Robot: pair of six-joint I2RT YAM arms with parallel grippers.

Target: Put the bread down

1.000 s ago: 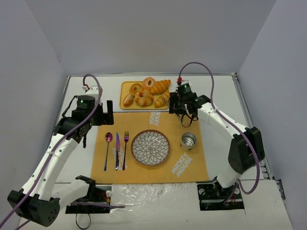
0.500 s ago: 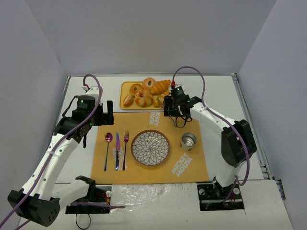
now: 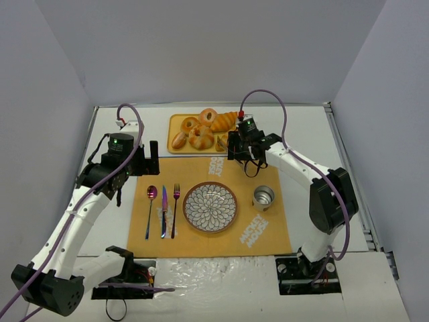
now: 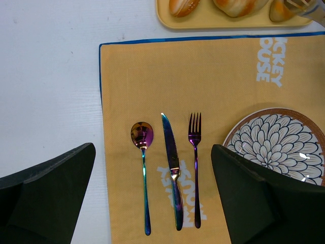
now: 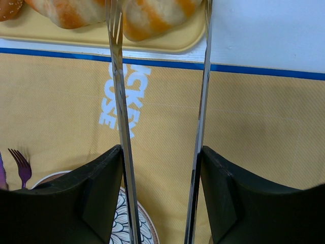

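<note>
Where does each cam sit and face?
Top external: above, behind the bases, facing down on the mat; left arm, right arm show.
Left wrist: above the mat's left side, facing down on the fork and plate; open left gripper shows.
Right wrist: low over the mat, facing the tray; right gripper shows, holding tongs.
Shared: both wrists see tray, plate, fork.

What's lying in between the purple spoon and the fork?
A knife lies between the spoon and the fork on the orange placemat; the left wrist view shows it best.
</note>
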